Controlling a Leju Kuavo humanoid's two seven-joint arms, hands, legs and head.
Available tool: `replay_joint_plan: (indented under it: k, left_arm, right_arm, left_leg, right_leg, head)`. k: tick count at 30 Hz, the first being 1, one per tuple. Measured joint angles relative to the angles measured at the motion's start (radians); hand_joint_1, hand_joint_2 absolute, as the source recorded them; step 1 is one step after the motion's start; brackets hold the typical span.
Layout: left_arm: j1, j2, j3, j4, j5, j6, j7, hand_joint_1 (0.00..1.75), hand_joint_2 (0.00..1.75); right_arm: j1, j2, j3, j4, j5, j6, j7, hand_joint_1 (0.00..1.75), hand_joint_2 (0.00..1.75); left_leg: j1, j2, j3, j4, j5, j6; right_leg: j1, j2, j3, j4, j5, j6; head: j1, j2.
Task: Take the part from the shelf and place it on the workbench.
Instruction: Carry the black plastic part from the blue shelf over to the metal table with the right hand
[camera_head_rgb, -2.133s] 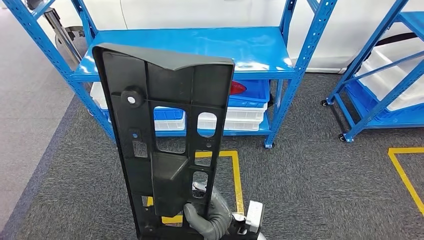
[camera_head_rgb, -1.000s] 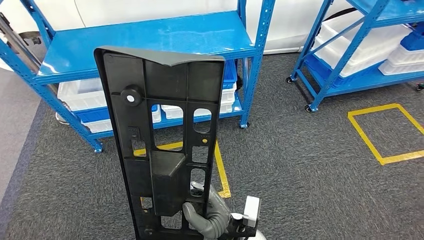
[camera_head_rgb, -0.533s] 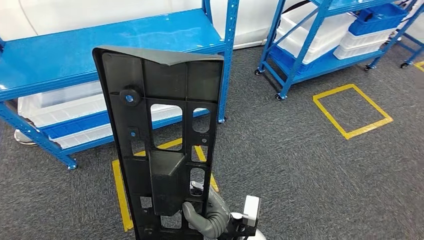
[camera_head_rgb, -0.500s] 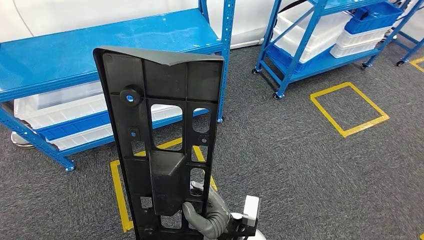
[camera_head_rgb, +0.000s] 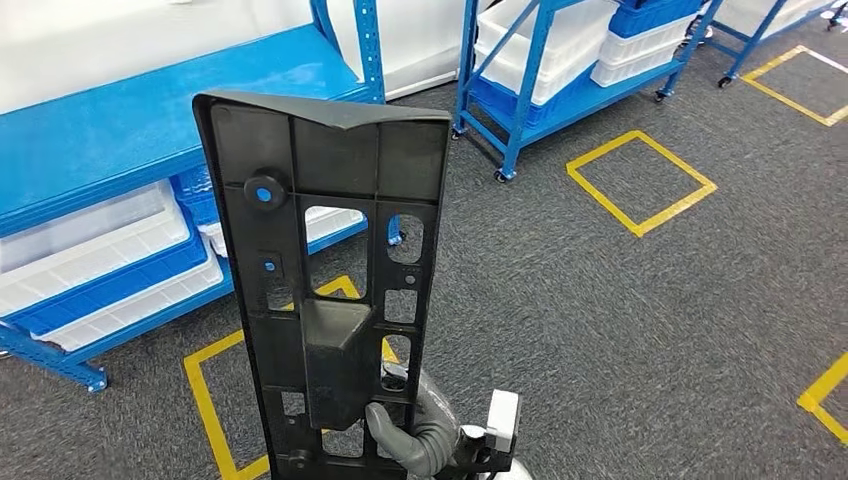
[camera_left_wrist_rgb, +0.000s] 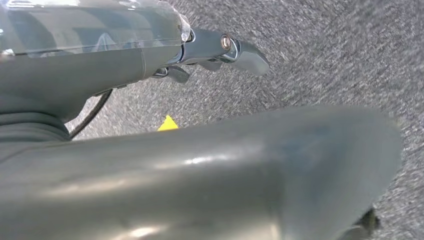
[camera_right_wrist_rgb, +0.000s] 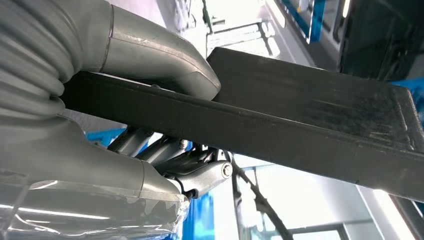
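Observation:
A long black plastic part (camera_head_rgb: 335, 180) with ribs and cut-out windows stands upright in the middle of the head view. My right hand (camera_head_rgb: 420, 435) grips its lower end, grey fingers hooked through a window. In the right wrist view my right hand (camera_right_wrist_rgb: 100, 125) has its thumb pressed on the edge of the part (camera_right_wrist_rgb: 310, 115), with darker fingers underneath. My left hand (camera_left_wrist_rgb: 150, 150) hangs over grey carpet, its fingers (camera_left_wrist_rgb: 225, 47) stretched out and holding nothing.
A blue shelf (camera_head_rgb: 120, 130) stands at the left, with white and blue bins (camera_head_rgb: 90, 250) on its lower level. A second blue wheeled rack (camera_head_rgb: 560, 90) with bins is at the top right. Yellow tape squares (camera_head_rgb: 640, 180) mark the grey carpet (camera_head_rgb: 620, 330).
The whole scene has slid left in the picture, so the camera has turned right. The part and my right hand keep the same place in the view.

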Motion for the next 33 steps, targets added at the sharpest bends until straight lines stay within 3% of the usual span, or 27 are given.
replay_joint_plan:
  k: [2, 3, 4, 6, 8, 10, 12, 14, 15, 16, 17, 19, 21, 23, 25, 27, 29, 30, 31, 33]
  left_arm:
    - [0.001, 0.000, 0.000, 0.000, 0.000, 0.001, 0.000, 0.00, 0.00]
    - [0.002, 0.000, 0.000, 0.000, 0.000, 0.001, 0.000, 0.00, 0.00]
    - [0.003, 0.000, 0.000, 0.000, 0.000, 0.002, -0.001, 0.00, 0.00]
    - [0.005, 0.001, 0.001, 0.000, 0.000, 0.002, -0.002, 0.00, 0.00]
    - [0.006, 0.001, 0.001, 0.000, -0.001, 0.004, -0.003, 0.00, 0.00]
    - [0.004, -0.001, 0.001, 0.000, -0.006, 0.004, -0.003, 0.00, 0.00]
    - [0.005, -0.001, 0.001, 0.000, -0.011, 0.003, 0.001, 0.00, 0.00]
    - [0.005, -0.001, 0.001, 0.000, -0.014, 0.003, 0.005, 0.00, 0.00]
    - [0.004, -0.001, 0.001, 0.000, -0.015, 0.003, 0.007, 0.00, 0.00]
    - [0.002, -0.001, 0.001, 0.000, -0.017, 0.003, 0.009, 0.00, 0.00]
    - [-0.001, -0.001, 0.000, 0.000, -0.018, 0.003, 0.010, 0.00, 0.00]
    - [-0.005, -0.002, 0.000, 0.000, -0.021, 0.002, 0.013, 0.00, 0.00]
    - [-0.008, -0.002, 0.000, 0.000, -0.021, 0.000, 0.016, 0.00, 0.00]
    - [-0.010, -0.002, 0.000, 0.000, -0.021, -0.002, 0.018, 0.00, 0.00]
    - [-0.011, -0.002, 0.000, 0.000, -0.018, -0.004, 0.017, 0.00, 0.00]
    - [-0.006, -0.001, 0.000, 0.000, -0.015, -0.006, 0.016, 0.00, 0.00]
    - [0.002, 0.000, 0.000, 0.000, -0.014, -0.006, 0.015, 0.00, 0.00]
    - [0.005, 0.000, 0.000, 0.000, -0.013, -0.006, 0.014, 0.00, 0.00]
    - [0.007, 0.000, 0.000, 0.000, -0.013, -0.006, 0.014, 0.00, 0.00]
    - [0.008, 0.000, 0.000, 0.000, -0.013, -0.006, 0.014, 0.00, 0.00]
  right_arm:
    - [0.004, 0.000, 0.000, 0.001, -0.002, 0.001, -0.001, 1.75, 1.75]
    - [0.004, 0.000, 0.000, 0.001, -0.003, 0.002, -0.003, 1.75, 1.75]
    - [0.005, 0.000, 0.000, 0.001, -0.004, 0.003, -0.005, 1.75, 1.75]
    - [0.008, -0.001, 0.000, 0.001, -0.006, 0.004, -0.010, 1.75, 1.75]
    - [0.014, -0.003, 0.000, 0.000, -0.006, 0.003, -0.014, 1.75, 1.75]
    - [0.017, -0.005, 0.000, -0.001, -0.006, -0.001, -0.016, 1.75, 1.75]
    - [0.018, -0.005, 0.000, -0.002, -0.004, -0.004, -0.017, 1.75, 1.75]
    - [0.022, -0.006, -0.003, -0.002, -0.002, -0.005, -0.017, 1.75, 1.75]
    - [0.024, -0.007, -0.004, -0.002, -0.001, -0.005, -0.017, 1.75, 1.75]
    - [0.026, -0.008, -0.005, -0.002, 0.000, -0.006, -0.017, 1.75, 1.75]
    - [0.028, -0.009, -0.006, -0.003, 0.000, -0.006, -0.017, 1.75, 1.75]
    - [0.028, -0.009, -0.009, -0.004, 0.002, -0.006, -0.017, 1.75, 1.75]
    - [0.027, -0.010, -0.013, -0.006, 0.003, -0.006, -0.018, 1.75, 1.75]
    - [0.028, -0.011, -0.017, -0.007, 0.005, -0.006, -0.018, 1.75, 1.75]
    - [0.028, -0.010, -0.020, -0.007, 0.007, -0.006, -0.019, 1.75, 1.75]
    - [0.026, -0.007, -0.020, -0.008, 0.007, -0.006, -0.019, 1.75, 1.75]
    - [0.027, -0.005, -0.020, -0.006, 0.007, -0.006, -0.019, 1.75, 1.75]
    - [0.028, -0.005, -0.020, -0.006, 0.008, -0.006, -0.019, 1.75, 1.75]
    - [0.028, -0.004, -0.020, -0.005, 0.008, -0.006, -0.019, 1.75, 1.75]
    - [0.028, -0.002, -0.020, -0.004, 0.008, -0.006, -0.019, 1.75, 1.75]
  left_leg:
    - [0.003, -0.016, 0.051, -0.112, 0.072, 0.001]
    - [0.005, -0.043, 0.082, -0.180, 0.100, 0.003]
    - [0.008, -0.067, 0.105, -0.232, 0.117, 0.005]
    - [0.008, -0.094, 0.119, -0.266, 0.116, 0.012]
    - [0.008, -0.073, 0.119, -0.271, 0.120, 0.024]
    - [0.012, -0.047, 0.121, -0.277, 0.126, 0.037]
    - [0.009, -0.018, 0.122, -0.279, 0.126, 0.044]
    - [0.006, 0.012, 0.122, -0.279, 0.124, 0.044]
    - [0.006, 0.026, 0.122, -0.278, 0.123, 0.044]
    - [0.005, 0.038, 0.124, -0.278, 0.121, 0.042]
    - [0.005, 0.049, 0.127, -0.278, 0.119, 0.040]
    - [0.003, 0.067, 0.134, -0.278, 0.113, 0.032]
    - [0.000, 0.082, 0.138, -0.279, 0.108, 0.022]
    - [0.000, 0.094, 0.144, -0.282, 0.104, 0.010]
    - [0.002, 0.065, 0.138, -0.255, 0.079, 0.001]
    - [0.004, 0.017, 0.093, -0.150, 0.019, -0.003]
    - [0.004, 0.002, 0.028, -0.020, -0.029, -0.006]
    - [0.005, 0.000, 0.010, 0.007, -0.027, -0.007]
    - [0.005, -0.001, 0.010, -0.005, -0.004, -0.006]
    - [0.007, -0.025, 0.055, -0.127, 0.076, -0.003]
  right_leg:
    - [-0.001, 0.028, 0.000, 0.006, -0.002, 0.003]
    - [0.000, 0.041, -0.002, 0.012, -0.003, 0.007]
    - [0.000, 0.052, -0.006, 0.018, -0.004, 0.011]
    - [-0.002, 0.072, -0.017, 0.023, -0.002, 0.025]
    - [-0.005, 0.088, -0.026, 0.024, 0.002, 0.038]
    - [-0.003, 0.052, -0.047, 0.064, -0.024, 0.049]
    - [-0.004, -0.007, -0.104, 0.183, -0.086, 0.058]
    - [-0.009, -0.029, -0.161, 0.298, -0.127, 0.065]
    - [-0.012, -0.033, -0.166, 0.308, -0.121, 0.067]
    - [-0.013, -0.038, -0.149, 0.276, -0.097, 0.067]
    - [-0.014, -0.048, -0.113, 0.209, -0.063, 0.065]
    - [-0.005, -0.091, -0.038, 0.071, -0.018, 0.052]
    - [0.006, -0.111, -0.015, 0.022, -0.014, 0.038]
    - [0.006, -0.088, -0.017, 0.019, -0.011, 0.026]
    - [0.000, -0.067, -0.012, 0.008, -0.005, 0.012]
    - [-0.003, -0.045, -0.008, 0.003, -0.002, 0.003]
    - [-0.001, -0.018, -0.008, 0.004, -0.003, -0.001]
    - [0.000, -0.004, -0.007, 0.004, -0.003, -0.001]
    - [0.000, 0.012, -0.006, 0.006, -0.003, -0.001]
    - [-0.001, 0.040, -0.003, 0.010, -0.006, 0.003]
  head:
    - [0.000, 0.000]
    - [0.000, 0.000]
    - [0.000, 0.000]
    - [0.000, 0.000]
    - [0.000, 0.000]
    - [0.001, 0.000]
    - [0.001, 0.000]
    - [0.001, 0.000]
    - [0.001, 0.000]
    - [0.001, 0.000]
    - [0.001, 0.000]
    - [0.001, 0.000]
    - [0.001, 0.000]
    - [0.001, 0.000]
    - [0.001, 0.000]
    - [0.001, 0.000]
    - [0.001, 0.000]
    - [0.001, 0.000]
    - [0.001, 0.000]
    - [0.001, 0.000]
